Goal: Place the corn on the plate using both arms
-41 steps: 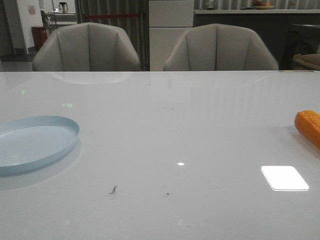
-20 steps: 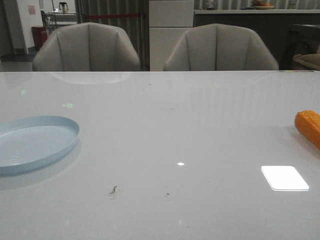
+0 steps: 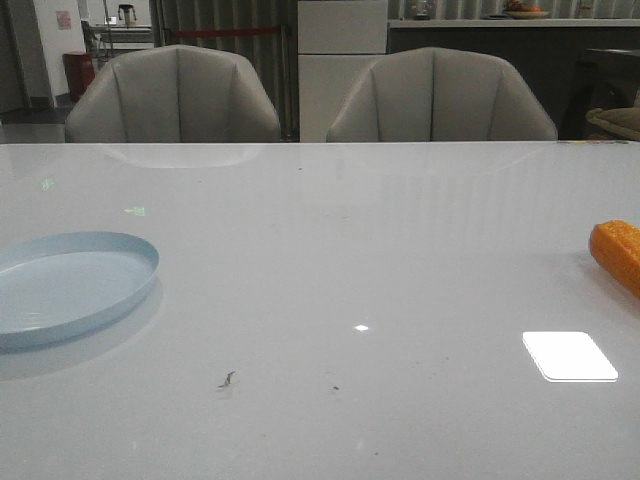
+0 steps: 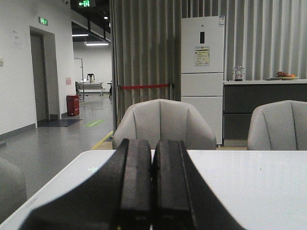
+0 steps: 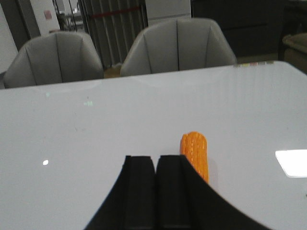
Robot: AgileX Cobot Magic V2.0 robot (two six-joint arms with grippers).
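Note:
The orange-yellow corn [image 3: 617,254] lies on the white table at the far right edge of the front view, partly cut off. The pale blue plate [image 3: 70,285] sits at the far left, empty. Neither gripper shows in the front view. In the right wrist view my right gripper [image 5: 156,159] is shut and empty, with the corn [image 5: 195,152] lying on the table just beside and beyond its fingers, apart from them. In the left wrist view my left gripper [image 4: 152,143] is shut and empty, above the table; the plate is out of that view.
Two grey chairs [image 3: 175,95] [image 3: 440,95] stand behind the table's far edge. A bright light reflection [image 3: 568,356] lies on the table [image 3: 350,250] at the front right. Small dark specks [image 3: 227,380] lie near the front middle.
The corn sits in the same place in the front view as before. The plate has not moved.

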